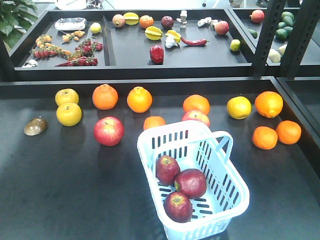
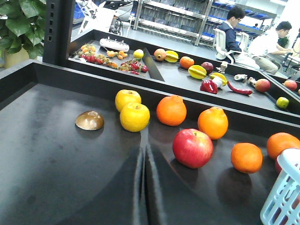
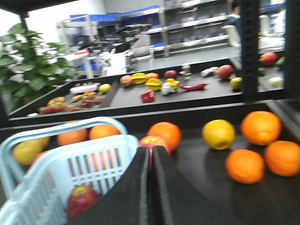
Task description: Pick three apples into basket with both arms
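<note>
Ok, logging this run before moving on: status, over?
Left gripper shut, empty. Right gripper shut, empty. Three dark red apples in basket. Nothing in the way.

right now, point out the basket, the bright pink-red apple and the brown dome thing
basket point(image 1: 235, 172), front view, right wall
bright pink-red apple point(image 1: 108, 131), front view, its middle
brown dome thing point(image 2: 89, 121), left wrist view, its top

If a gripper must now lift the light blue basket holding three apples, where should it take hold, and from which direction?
Probably the raised hinged handle of the pale blue slotted plastic basket, taken from above. It stands clear over the far rim as a thin bar, so the jaws could close across it. The three dark red apples lie toward the near end, so the basket may tip when lifted by that one handle.
</note>
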